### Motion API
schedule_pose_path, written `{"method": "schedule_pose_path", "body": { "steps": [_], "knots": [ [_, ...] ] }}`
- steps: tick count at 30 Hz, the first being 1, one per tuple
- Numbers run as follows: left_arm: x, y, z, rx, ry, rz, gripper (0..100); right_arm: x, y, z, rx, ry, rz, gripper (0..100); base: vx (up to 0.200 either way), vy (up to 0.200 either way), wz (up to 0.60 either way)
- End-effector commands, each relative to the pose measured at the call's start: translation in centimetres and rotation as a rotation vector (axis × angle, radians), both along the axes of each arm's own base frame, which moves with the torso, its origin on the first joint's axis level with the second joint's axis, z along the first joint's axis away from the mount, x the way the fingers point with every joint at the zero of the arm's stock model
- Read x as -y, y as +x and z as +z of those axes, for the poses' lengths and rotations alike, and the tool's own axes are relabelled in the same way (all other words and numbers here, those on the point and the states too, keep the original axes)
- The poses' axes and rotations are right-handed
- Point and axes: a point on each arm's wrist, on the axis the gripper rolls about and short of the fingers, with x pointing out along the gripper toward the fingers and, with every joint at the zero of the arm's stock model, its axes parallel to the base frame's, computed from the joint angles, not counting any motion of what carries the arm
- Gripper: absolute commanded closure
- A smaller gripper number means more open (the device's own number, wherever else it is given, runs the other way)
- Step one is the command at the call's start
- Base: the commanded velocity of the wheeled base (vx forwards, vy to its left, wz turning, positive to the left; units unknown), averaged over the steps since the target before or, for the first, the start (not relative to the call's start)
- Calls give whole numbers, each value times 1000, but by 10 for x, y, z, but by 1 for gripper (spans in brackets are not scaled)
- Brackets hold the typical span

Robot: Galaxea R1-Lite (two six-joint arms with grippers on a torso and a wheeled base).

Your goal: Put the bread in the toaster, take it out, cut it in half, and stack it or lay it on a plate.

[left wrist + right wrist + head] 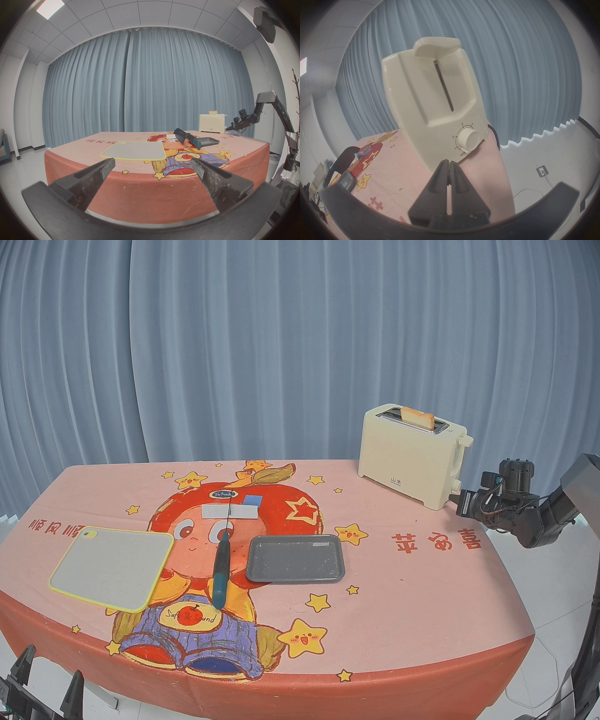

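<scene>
The bread (417, 418) stands upright in the toaster (406, 459), in the slot nearer the curtain, its browned top edge poking above the rim (only that upper part shows). The toaster's lever (437, 47) sits at the top of its track on the end face, and the dial (467, 140) is low on that same face.

The right gripper (449, 164) is level with the toaster's lower half and points at this end face. Its jaws are pressed together with nothing between them, and the tips are just beside the dial. Whether they touch the casing I cannot tell.

To the toaster's left and nearer the robot, well apart from it, lies a dark grey tray (295, 559), flat on the tablecloth (406, 615). Just beyond the tray, farther from the toaster, is the knife (220, 565), its teal handle turned toward the table's near edge and its blade pointing toward the curtain. Farther left again lies the cutting board (112, 566) (pale grey with a yellow rim), flat and set at a slight angle.

The left gripper (152, 163) is the thing farthest from the toaster, hanging off the table's near edge on the board's side. Its jaws stand wide apart and hold nothing.
</scene>
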Motion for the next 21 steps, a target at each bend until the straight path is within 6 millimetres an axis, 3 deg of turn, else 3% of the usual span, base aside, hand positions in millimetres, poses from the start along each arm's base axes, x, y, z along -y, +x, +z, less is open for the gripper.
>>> {"method": "schedule_pose_path", "body": {
  "steps": [1,8,9,21],
  "knots": [
    [0,1,-2,-10,0,0,0,-1,-8,14,22,-1,3,100,0,0,0],
    [0,1,-2,-10,0,0,0,-7,-20,31,50,-1,19,100,0,0,0],
    [0,1,-2,-10,0,0,0,-8,-24,36,58,-1,24,0,0,0,0],
    [0,1,-2,-10,0,0,0,-23,-54,68,110,3,67,0,0,0,0]
  ]
}}
